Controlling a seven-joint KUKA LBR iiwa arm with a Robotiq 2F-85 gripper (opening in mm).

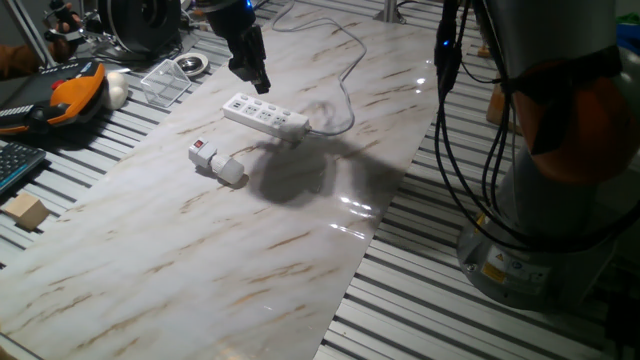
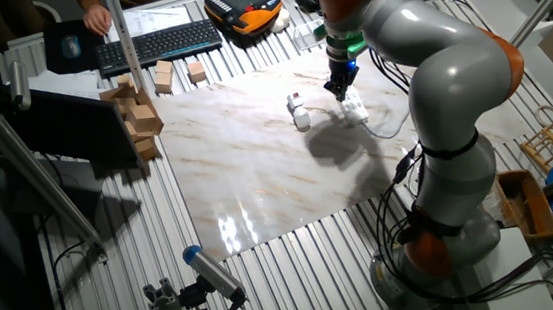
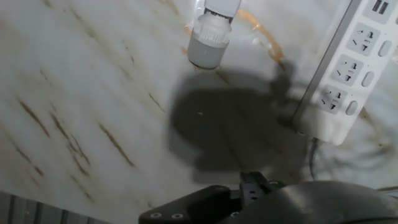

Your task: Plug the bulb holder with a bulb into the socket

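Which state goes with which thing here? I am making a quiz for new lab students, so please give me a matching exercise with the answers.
Things:
1. bulb holder
2. socket
3. gripper
4. wooden block

States:
A. hangs above the power strip, holding nothing
B. lies on its side on the marble board
C. sits on the metal slats off the board
D. has a white cable leading away

Pairs: 1-B, 2-D, 3-A, 4-C

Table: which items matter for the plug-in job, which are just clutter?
Job:
- bulb holder
- bulb
- socket
- gripper

Clutter:
- wood blocks
- keyboard
- orange pendant
- clear tray
- white ball
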